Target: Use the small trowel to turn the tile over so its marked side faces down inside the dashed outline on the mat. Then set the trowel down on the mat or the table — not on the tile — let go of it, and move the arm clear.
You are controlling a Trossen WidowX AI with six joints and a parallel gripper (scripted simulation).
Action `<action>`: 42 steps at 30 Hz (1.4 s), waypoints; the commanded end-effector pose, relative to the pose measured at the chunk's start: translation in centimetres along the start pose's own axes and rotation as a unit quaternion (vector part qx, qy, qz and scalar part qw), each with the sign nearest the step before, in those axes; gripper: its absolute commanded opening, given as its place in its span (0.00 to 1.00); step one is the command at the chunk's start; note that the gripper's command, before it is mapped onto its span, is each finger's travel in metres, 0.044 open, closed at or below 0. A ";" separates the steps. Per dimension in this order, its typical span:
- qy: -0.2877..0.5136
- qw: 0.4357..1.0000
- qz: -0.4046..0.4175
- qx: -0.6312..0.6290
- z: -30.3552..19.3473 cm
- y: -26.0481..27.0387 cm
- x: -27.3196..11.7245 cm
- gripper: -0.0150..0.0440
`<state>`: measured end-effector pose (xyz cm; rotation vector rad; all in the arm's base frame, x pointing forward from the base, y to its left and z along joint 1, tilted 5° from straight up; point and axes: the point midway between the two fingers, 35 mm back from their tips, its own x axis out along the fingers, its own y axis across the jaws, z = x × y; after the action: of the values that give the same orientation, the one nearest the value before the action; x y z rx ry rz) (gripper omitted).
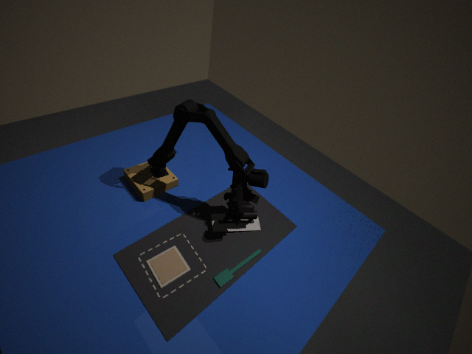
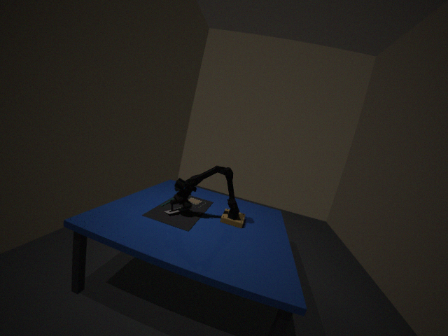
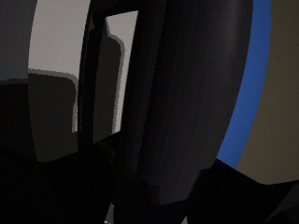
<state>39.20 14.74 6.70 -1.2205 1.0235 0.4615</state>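
The tile (image 1: 167,266) (image 2: 195,201) lies flat inside the dashed outline (image 1: 183,234), with a plain tan face and pale rim up; no mark shows on that face. My gripper (image 1: 235,223) (image 2: 179,208) is shut on the small trowel, whose pale grey blade (image 1: 256,224) (image 2: 169,212) (image 3: 53,42) sticks out from under the fingers. The trowel is low over the mat (image 1: 274,223) (image 2: 184,225), away from the tile; whether it touches the mat cannot be told. The fingers hide its handle.
A green flat-bladed tool (image 1: 223,277) lies near the mat's edge, between the tile and my gripper's side of the mat. The arm's wooden base (image 1: 169,184) (image 2: 231,220) stands on the blue table (image 1: 327,243) (image 2: 253,253) beyond the mat. The arm arches between base and mat.
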 end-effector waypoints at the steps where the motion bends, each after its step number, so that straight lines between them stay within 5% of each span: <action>1: 0.000 1.000 -0.010 -0.005 1.0 1.9 -1.3 0.25; 27: -0.030 0.991 -0.126 0.038 3.9 8.9 -8.8 0.25; 42: -0.032 0.990 -0.129 0.040 4.2 9.7 -8.0 0.25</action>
<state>29.23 23.47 8.50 -1.2381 0.8131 0.2662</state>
